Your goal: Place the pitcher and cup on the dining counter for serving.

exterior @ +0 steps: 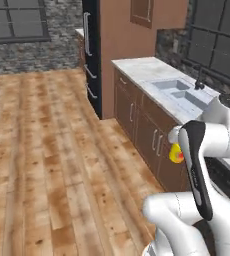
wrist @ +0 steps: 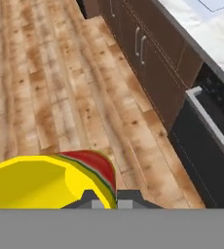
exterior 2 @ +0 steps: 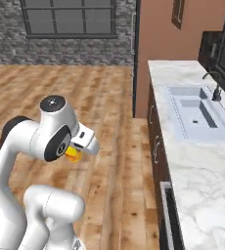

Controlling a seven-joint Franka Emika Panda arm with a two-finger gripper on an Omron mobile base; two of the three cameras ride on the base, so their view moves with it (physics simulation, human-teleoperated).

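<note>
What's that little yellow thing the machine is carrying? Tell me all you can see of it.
It is the cup: small, bright yellow with a glossy look, shading to orange-red at one end, its open hollow showing in the hand view. The hand grips its rim, carrying it in the air above the wooden floor, beside the brown cabinets.

Cup [wrist: 46, 182] sitting in hand [wrist: 104, 200], hanging above floor [wrist: 50, 87]; desk [exterior 2: 202, 161] with sink [exterior 2: 197, 117] lying to right.

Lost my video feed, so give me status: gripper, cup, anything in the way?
Gripper shut on the cup, carried above the wood floor. Sink worktop alongside, apart from the arm.
</note>
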